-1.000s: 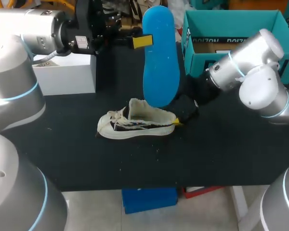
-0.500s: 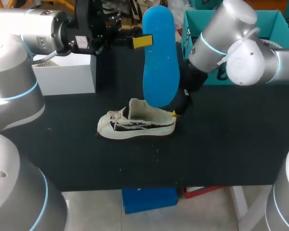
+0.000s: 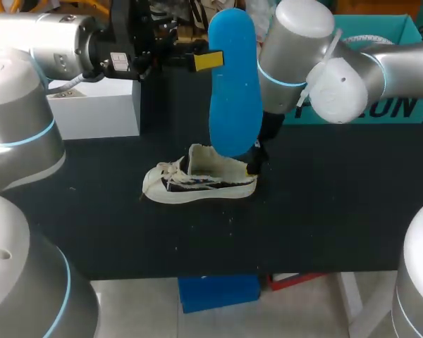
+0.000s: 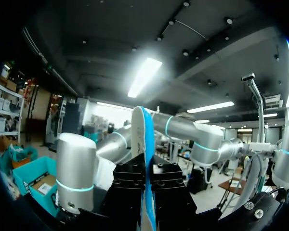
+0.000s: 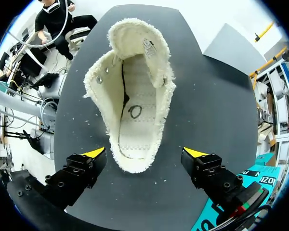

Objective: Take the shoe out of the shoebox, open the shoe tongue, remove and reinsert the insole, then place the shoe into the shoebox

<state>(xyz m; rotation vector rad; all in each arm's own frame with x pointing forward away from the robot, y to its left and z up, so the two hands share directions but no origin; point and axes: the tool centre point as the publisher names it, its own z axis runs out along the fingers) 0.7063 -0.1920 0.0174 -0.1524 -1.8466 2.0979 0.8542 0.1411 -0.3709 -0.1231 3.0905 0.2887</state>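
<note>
A white canvas shoe (image 3: 197, 179) stands upright on the black table, toe toward my left. Above it hangs the blue insole (image 3: 234, 84), upright, with my left gripper (image 3: 208, 61) shut on its edge. The left wrist view shows the insole (image 4: 148, 144) edge-on between the black fingers. My right gripper (image 3: 254, 163) is at the shoe's heel, wide open. In the right wrist view the shoe (image 5: 135, 96) shows its open mouth, its heel between the spread yellow fingertips (image 5: 96, 152) without contact. The teal shoebox (image 3: 381, 105) stands at the back right.
A white box (image 3: 99, 107) stands at the back left of the table (image 3: 324, 218). My right arm's elbow (image 3: 303, 49) crosses in front of the shoebox. A corner of the shoebox (image 5: 250, 187) lies close behind the right gripper.
My right arm has swung left toward the shoe, bringing its open gripper up to the heel and covering part of the shoebox. The left arm, insole and shoe have not moved.
</note>
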